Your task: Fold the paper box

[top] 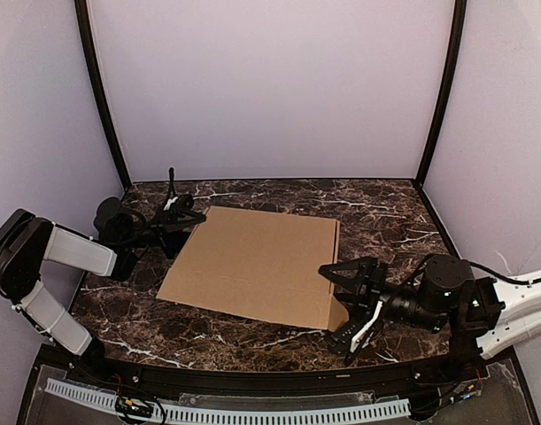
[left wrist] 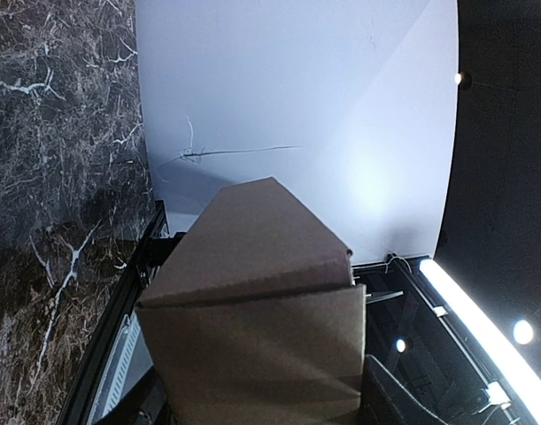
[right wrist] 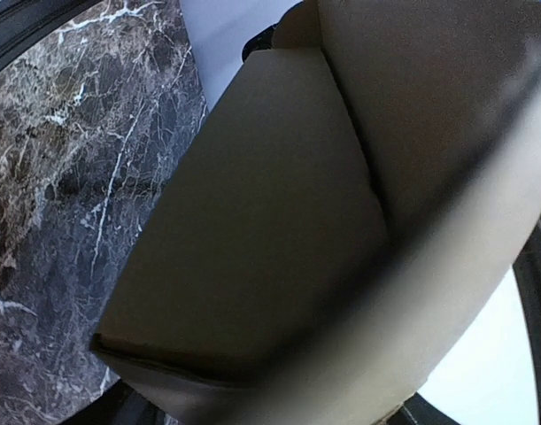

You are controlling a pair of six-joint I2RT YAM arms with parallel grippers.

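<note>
The paper box (top: 252, 264) is a folded, shallow brown cardboard mailer with its lid down, held up above the middle of the marble table (top: 385, 217). My left gripper (top: 183, 212) is at the box's far left corner, jaws spread, touching the left edge. In the left wrist view the box (left wrist: 252, 301) fills the space between the jaws, and one dark finger (left wrist: 403, 398) shows beside it. My right gripper (top: 339, 305) is wide open, its jaws straddling the box's near right corner. The box (right wrist: 270, 230) fills the right wrist view very close up.
White walls with black corner posts (top: 102, 97) enclose the table on three sides. A black rail and a white perforated strip (top: 252, 412) run along the near edge by the arm bases.
</note>
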